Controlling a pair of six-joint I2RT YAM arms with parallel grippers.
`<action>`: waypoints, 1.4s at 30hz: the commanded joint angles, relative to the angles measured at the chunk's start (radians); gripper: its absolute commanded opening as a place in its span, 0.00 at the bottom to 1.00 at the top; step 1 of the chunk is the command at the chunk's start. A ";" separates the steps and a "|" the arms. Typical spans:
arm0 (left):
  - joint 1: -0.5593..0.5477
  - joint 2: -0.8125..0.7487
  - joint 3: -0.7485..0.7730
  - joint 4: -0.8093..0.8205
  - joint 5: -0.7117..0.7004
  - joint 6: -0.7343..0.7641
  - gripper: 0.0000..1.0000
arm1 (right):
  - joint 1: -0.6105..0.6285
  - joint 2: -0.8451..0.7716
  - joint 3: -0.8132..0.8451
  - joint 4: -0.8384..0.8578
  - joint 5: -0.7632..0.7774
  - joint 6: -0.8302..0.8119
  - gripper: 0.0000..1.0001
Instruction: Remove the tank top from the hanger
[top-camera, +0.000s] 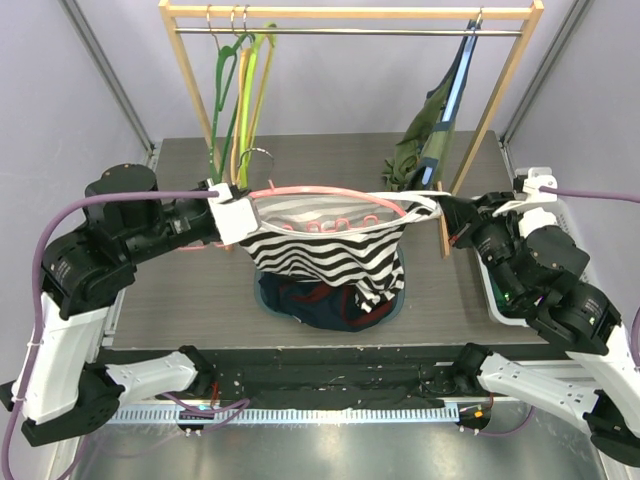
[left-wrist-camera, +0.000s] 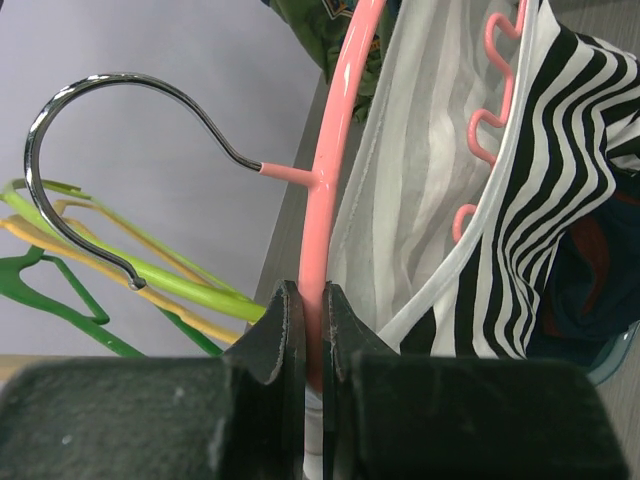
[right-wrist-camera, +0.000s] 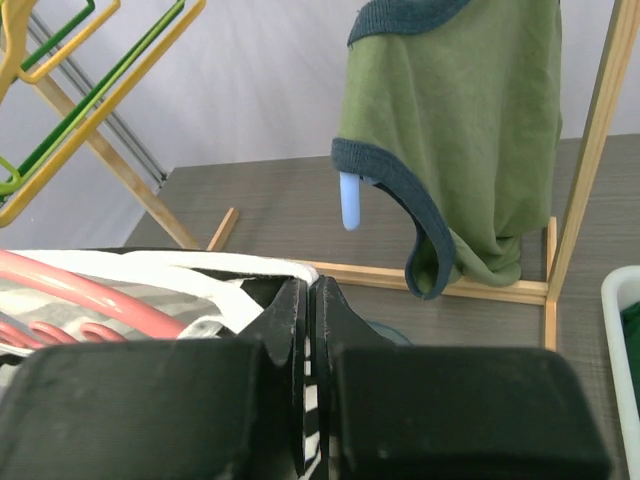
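Basket (top-camera: 262, 290) mostly behind the striped tank top (top-camera: 330, 255)

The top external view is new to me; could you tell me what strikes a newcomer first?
A striped tank top on a pink hanger, stretched mid-table between both arms: the left end effector shut on the hanger, the right end effector shut on the top's edge. Behind, a green garment hangs at the right end of the wooden rack.
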 joint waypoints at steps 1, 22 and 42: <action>0.016 -0.037 0.018 0.002 -0.027 0.078 0.00 | -0.003 -0.009 0.014 -0.063 0.075 -0.011 0.01; 0.019 0.096 0.191 0.124 -0.014 0.003 0.00 | -0.003 0.033 -0.054 -0.127 -0.268 0.003 0.44; -0.117 0.227 0.245 -0.164 0.189 0.299 0.00 | -0.003 0.174 0.373 -0.281 -0.657 -0.301 1.00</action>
